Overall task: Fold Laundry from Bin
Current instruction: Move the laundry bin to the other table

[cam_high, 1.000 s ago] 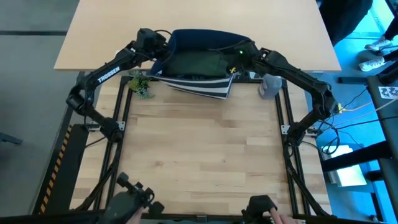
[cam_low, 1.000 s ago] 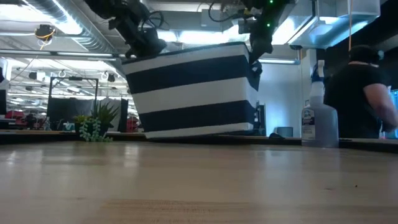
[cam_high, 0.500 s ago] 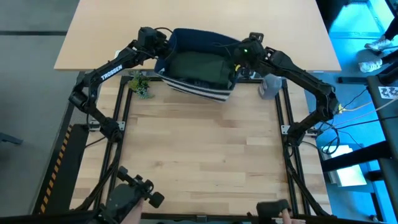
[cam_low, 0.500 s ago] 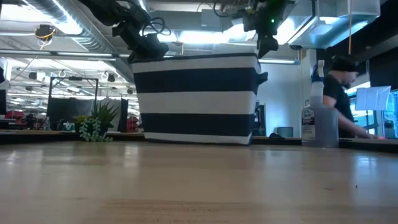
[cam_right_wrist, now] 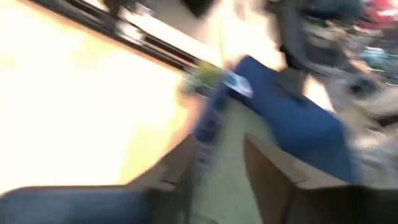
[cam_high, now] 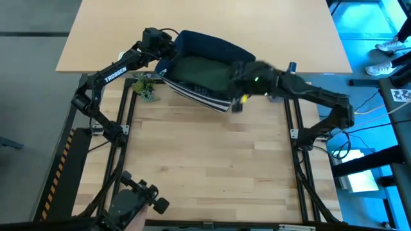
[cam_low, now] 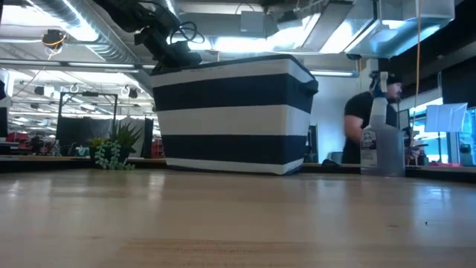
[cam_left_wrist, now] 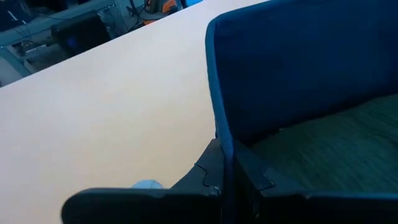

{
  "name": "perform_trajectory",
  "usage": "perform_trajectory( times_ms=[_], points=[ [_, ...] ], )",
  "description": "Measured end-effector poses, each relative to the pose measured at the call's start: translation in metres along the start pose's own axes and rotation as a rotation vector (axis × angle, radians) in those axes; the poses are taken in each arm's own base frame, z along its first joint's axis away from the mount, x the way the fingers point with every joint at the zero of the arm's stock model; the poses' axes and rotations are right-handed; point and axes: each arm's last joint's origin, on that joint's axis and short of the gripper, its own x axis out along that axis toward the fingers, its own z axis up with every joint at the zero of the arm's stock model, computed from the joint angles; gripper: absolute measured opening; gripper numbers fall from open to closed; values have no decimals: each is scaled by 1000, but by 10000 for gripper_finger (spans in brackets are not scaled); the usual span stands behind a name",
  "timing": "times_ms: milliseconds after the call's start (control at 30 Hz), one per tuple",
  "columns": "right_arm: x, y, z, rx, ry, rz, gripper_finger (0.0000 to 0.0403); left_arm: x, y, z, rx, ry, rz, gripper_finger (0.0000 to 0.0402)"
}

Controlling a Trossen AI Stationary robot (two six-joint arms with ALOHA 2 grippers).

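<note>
Bin [cam_high: 205, 61] sat tilted, olive laundry [cam_high: 202, 70] inside. Left gripper [cam_left_wrist: 225, 180] pinched its rim; right gripper [cam_high: 237, 80], nearer the laundry, swung, closing, over the near edge.

an open lab or workshop is stretching out behind the worktop [cam_low: 238, 223]: bare ceiling ducts [cam_low: 67, 30], strip lights, desks with monitors [cam_low: 82, 134], a person [cam_low: 364, 130] working nearby.
</note>
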Motion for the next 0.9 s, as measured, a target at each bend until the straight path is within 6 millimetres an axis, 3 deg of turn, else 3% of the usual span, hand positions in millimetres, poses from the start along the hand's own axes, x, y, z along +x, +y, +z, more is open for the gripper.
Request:
perform_trajectory(
  times_ms=[67, 200, 433, 533, 700, 900],
  points=[
    [9, 16, 9, 17, -48, 90, 115, 0, 0, 0, 0, 0, 0, 3],
    [39, 49, 12, -8, 31, 203, 21, 0, 0, 0, 0, -1, 1, 3],
    [101, 87, -13, 7, 335, 224, 7, 0, 0, 0, -3, -2, -14, 3],
    [116, 83, -32, 47, 468, 184, 6, 0, 0, 0, -2, -1, -17, 3],
    [123, 58, -50, 165, 497, 149, 2, 1, 0, 1, -2, -12, -22, 10],
    [130, 30, -61, 212, 455, 55, 2, 1, -1, 2, 48, -33, -53, 86]
  ],
)
